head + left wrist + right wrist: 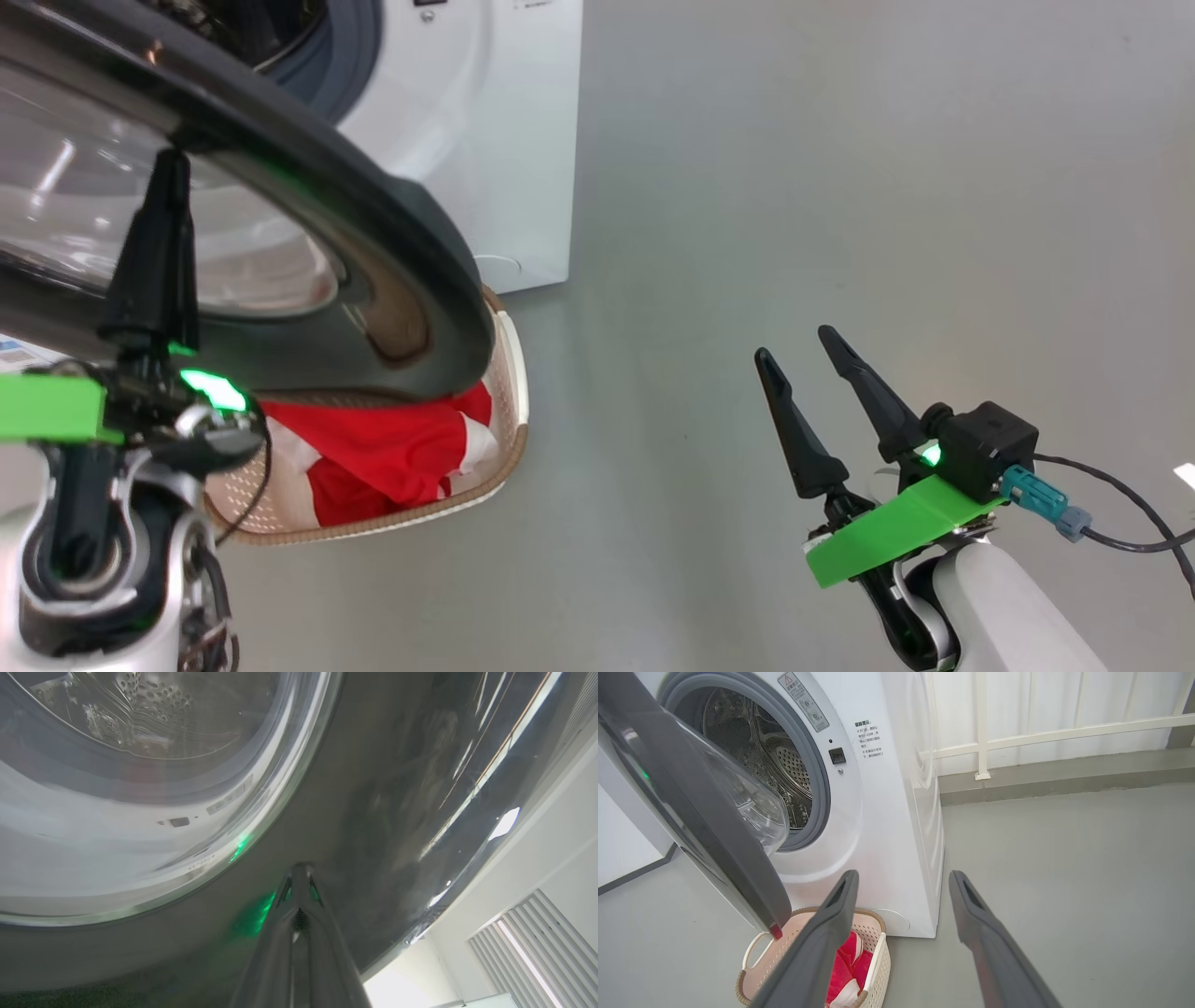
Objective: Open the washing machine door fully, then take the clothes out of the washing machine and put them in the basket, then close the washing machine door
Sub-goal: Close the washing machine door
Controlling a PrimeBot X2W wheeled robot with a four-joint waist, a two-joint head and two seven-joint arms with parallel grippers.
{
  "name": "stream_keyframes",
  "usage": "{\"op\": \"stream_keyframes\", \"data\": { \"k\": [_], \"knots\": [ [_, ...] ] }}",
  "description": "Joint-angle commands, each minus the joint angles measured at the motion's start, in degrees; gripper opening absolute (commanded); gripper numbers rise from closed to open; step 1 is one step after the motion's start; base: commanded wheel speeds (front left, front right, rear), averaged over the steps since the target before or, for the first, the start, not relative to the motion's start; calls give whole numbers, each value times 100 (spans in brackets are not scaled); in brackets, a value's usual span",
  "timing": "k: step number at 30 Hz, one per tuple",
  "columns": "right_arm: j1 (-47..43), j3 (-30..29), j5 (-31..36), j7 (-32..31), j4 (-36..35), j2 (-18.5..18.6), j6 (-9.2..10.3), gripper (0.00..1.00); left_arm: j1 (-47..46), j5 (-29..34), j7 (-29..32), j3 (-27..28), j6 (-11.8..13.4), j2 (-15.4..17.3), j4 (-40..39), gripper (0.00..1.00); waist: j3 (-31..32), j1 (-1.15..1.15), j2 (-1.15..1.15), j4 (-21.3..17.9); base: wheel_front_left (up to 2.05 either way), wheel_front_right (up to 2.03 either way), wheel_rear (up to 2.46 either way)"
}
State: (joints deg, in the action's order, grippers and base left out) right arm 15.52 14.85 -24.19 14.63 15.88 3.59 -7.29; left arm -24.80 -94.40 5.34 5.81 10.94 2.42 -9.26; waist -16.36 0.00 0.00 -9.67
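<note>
The washing machine door [392, 252] stands partly open, its black rim and glass bowl across the head view's upper left. My left gripper [171, 168] is shut, its fingertips pressed against the rim's outer face [373, 812], holding nothing. The white washing machine [887, 812] shows its steel drum [752, 751], in which I see no fabric. The basket [509, 392] sits on the floor under the door and holds the red clothes [383, 457]. My right gripper [794, 343] hovers open and empty over the floor to the right, apart from the basket [878, 956].
Grey floor [840, 187] spreads wide to the machine's right. A white railing [1017, 737] and a low kerb run behind it. A dark cable [1120, 504] trails from my right wrist. The door's lower edge [775, 914] hangs just over the basket's rim.
</note>
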Motion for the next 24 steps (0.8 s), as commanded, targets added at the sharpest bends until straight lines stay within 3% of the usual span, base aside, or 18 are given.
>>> {"op": "stream_keyframes", "data": {
  "k": [1,24],
  "knots": [
    [120,83,-50,37,-166,-15,-20,100,-281,33,-23,136,-83,91,-105,0,-93,0,0,-83,0,0,0],
    [303,136,-109,37,-213,-58,-20,100,-1851,554,-395,125,-591,348,1442,0,-534,0,0,-604,0,0,0]
  ]
}}
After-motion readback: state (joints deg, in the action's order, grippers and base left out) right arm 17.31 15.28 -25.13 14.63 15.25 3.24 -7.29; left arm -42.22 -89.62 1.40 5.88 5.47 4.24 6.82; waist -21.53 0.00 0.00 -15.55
